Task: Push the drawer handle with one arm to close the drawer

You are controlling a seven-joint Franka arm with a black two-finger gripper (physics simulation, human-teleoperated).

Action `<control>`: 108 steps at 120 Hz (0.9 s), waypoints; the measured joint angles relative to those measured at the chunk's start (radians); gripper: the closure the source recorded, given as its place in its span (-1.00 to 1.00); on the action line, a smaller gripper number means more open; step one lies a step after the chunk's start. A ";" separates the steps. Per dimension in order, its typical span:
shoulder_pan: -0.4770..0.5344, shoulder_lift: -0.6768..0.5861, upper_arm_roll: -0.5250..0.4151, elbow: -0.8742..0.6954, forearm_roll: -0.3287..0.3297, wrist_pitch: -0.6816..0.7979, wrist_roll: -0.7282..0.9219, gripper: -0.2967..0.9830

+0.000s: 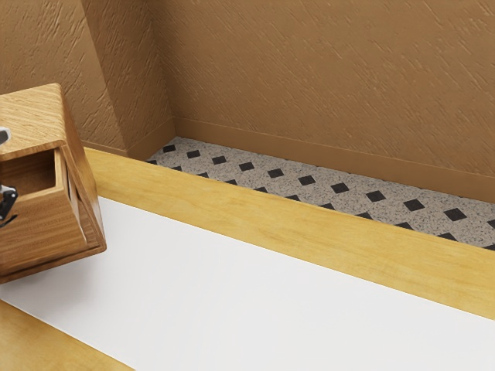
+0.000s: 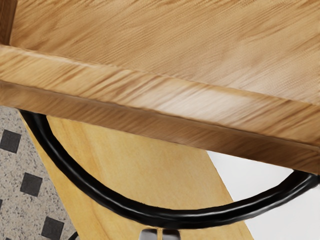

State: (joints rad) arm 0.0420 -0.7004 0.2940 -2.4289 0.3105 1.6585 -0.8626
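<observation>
At the exterior view's left edge, part of the black gripper (image 1: 8, 202) stands by the front of the wooden drawer (image 1: 42, 222). The drawer is open, its hollow showing under the cabinet top (image 1: 35, 116). In the wrist view the drawer's front board (image 2: 165, 102) runs across, with the curved black handle (image 2: 175, 219) standing out from it. The fingertips of my gripper (image 2: 160, 234) are together, beside the outer middle of the handle's curve. Whether they touch it I cannot tell.
The cabinet stands on a wooden table (image 1: 309, 241) with a white sheet (image 1: 255, 297) along it. Beyond the table's far edge lie a speckled floor with dark diamonds (image 1: 325, 202) and a brown wall (image 1: 325, 77).
</observation>
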 joint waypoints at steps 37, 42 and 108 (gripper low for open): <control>0.001 0.101 0.026 0.064 0.042 0.052 -0.010 0.69; 0.001 0.124 0.028 0.080 0.047 0.062 -0.011 0.69; -0.036 0.359 0.134 0.270 0.084 0.171 0.002 0.69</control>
State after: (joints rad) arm 0.0059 -0.3417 0.4284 -2.1588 0.3943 1.8295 -0.8606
